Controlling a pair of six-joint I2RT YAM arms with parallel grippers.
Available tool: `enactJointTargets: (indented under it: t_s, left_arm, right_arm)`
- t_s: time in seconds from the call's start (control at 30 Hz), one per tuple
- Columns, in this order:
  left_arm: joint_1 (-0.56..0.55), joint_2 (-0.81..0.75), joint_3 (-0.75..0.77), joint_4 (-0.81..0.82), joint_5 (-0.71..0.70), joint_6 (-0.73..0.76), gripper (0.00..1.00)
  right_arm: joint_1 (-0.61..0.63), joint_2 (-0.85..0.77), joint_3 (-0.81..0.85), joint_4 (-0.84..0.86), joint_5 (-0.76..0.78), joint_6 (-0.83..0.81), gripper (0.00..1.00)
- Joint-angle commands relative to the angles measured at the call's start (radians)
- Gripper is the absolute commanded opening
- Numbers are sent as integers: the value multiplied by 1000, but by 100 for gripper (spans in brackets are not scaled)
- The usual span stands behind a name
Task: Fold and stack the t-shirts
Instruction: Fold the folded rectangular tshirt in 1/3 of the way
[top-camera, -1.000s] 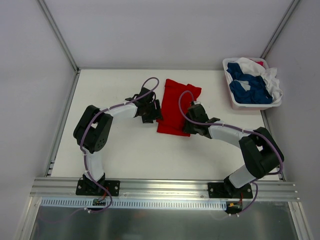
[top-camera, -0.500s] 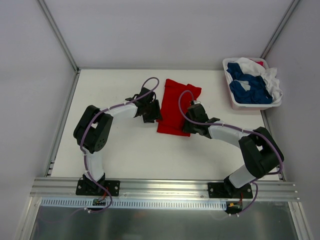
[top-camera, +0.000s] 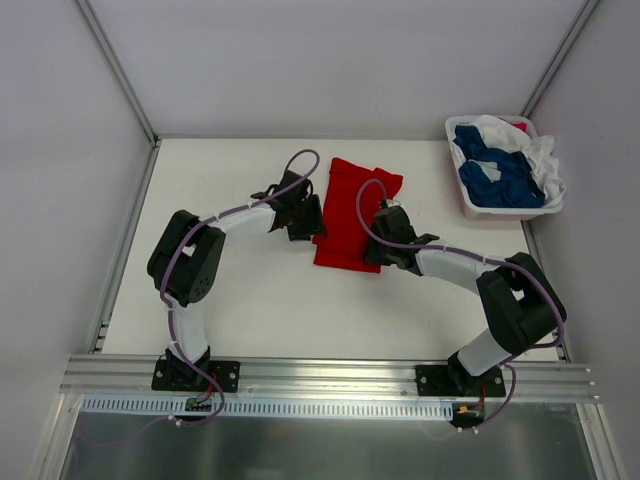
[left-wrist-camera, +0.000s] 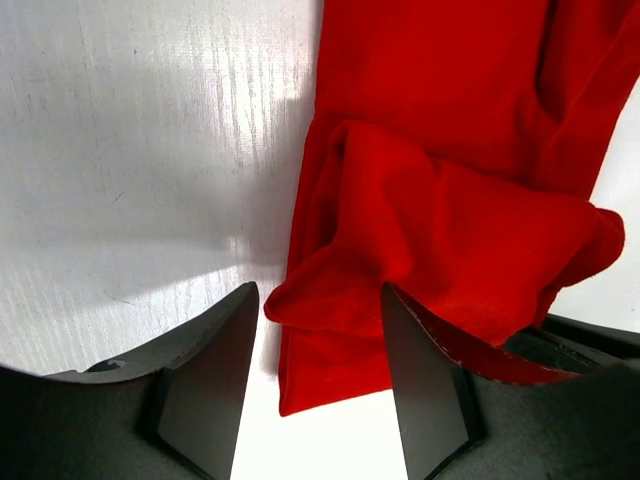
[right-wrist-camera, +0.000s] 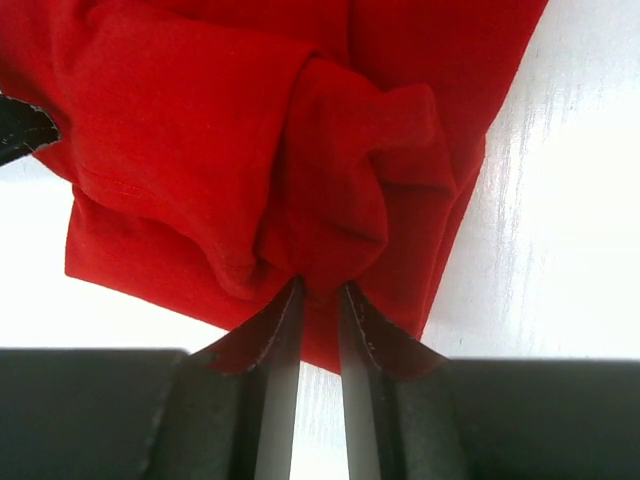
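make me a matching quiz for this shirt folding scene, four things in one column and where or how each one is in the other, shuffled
Things
1. bright red cloth t-shirt
2. white plastic basket
3. left hand
4. right hand

Place or state
a. pinched shut on a bunch of red cloth
b. lies partly folded in the middle of the scene
c. open, with a red fold in its gap
d. stands at the far right corner, heaped with blue and white cloth

Pairs: 1-b, 2-d, 3-c, 4-a
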Motion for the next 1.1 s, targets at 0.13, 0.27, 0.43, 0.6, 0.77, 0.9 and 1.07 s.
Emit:
enactJointTargets:
  t_s: [0.13,0.27,0.43,0.6,0.77,0.9,1.07]
  left_arm:
    - [-12,18,28,10,-1,24,52]
    - [-14,23,19,10,1,18,48]
    - [-12,21,17,12,-5,13,43]
    - [-15,23,23,12,-2,13,33]
    - [-14,20,26,10,4,13,25]
    - [-14,15,33,10,12,15,17]
    - [-14,-3,37,10,15,19,13]
  right_arm:
    - [3,-2,37,22,-2,-8,22]
    - [1,-5,34,22,-4,-8,20]
    - [1,-5,33,22,-4,-8,10]
    - [1,-6,31,22,-4,-8,2]
    - [1,-8,31,22,-4,-8,0]
    - [-1,-14,34,20,-1,-8,1]
    - [1,-25,51,15,4,-14,0]
